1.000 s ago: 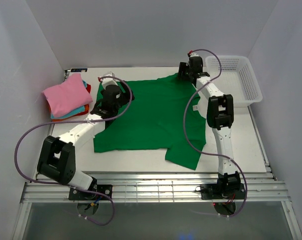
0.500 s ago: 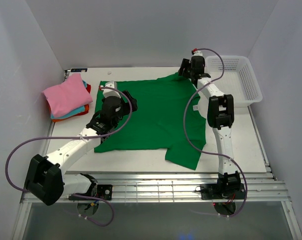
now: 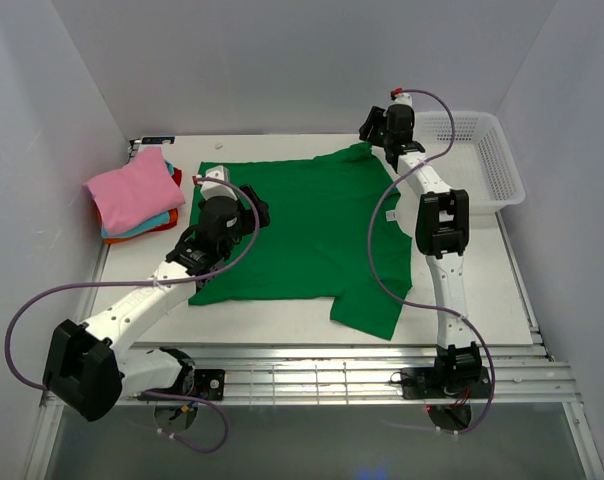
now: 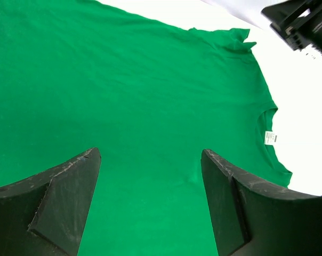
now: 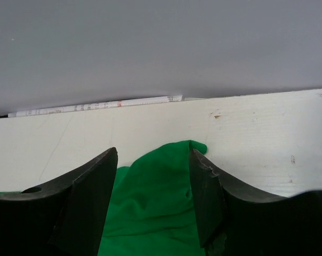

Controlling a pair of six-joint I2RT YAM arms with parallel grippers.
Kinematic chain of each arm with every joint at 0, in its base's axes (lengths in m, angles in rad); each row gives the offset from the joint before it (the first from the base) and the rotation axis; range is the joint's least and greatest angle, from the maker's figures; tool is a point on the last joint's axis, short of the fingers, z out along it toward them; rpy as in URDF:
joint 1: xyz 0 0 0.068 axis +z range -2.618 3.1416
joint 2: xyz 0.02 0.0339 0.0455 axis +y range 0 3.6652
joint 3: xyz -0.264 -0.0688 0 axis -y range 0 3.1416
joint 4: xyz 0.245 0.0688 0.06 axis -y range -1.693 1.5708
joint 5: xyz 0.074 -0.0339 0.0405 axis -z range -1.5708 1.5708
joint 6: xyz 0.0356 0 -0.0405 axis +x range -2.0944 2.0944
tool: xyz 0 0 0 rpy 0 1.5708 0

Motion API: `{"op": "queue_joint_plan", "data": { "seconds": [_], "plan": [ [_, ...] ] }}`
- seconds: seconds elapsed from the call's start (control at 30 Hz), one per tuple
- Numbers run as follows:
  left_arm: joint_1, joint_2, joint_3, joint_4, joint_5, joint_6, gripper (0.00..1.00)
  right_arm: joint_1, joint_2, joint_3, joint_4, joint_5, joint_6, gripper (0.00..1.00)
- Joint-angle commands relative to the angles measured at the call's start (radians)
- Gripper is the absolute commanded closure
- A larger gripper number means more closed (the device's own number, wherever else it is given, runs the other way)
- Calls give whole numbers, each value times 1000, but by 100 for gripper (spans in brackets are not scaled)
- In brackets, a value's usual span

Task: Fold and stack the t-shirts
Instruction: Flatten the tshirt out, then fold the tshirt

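Left pincer [image 4: 150, 154] stands wide with nothing between its fingers, well above the left part of the green t-shirt [image 3: 302, 235], which lies spread flat across the centre of the overhead frame. Right pincer [image 5: 153, 154], just right of centre at the top, at the shirt's far corner, is also spread wide; a raised tip of green cloth pokes up below its fingers, unclamped. Folded shirts [image 3: 132, 195], pink on top, sit stacked at the upper left. A white basket [image 3: 502, 165] stands at the upper right.
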Motion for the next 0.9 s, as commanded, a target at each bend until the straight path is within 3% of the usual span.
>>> {"op": "queue_joint_plan", "data": {
  "seconds": [0.0, 0.43, 0.5, 0.63, 0.87],
  "plan": [
    [-3, -55, 2, -26, -6, 6, 13, -5, 43, 31, 34, -41, 35, 39],
    [-3, -109, -7, -49, 4, -13, 14, -2, 57, 14, 5, -45, 36, 40],
    [-3, -112, -12, -49, 5, -16, 14, -3, 62, 14, 2, -51, 35, 44],
    [-3, -112, -13, -56, 5, -19, 14, -3, 68, 13, -3, -54, 36, 61],
    [-3, -133, -13, -68, -9, -21, 14, -3, 74, 11, -12, -81, 36, 74]
  ]
}}
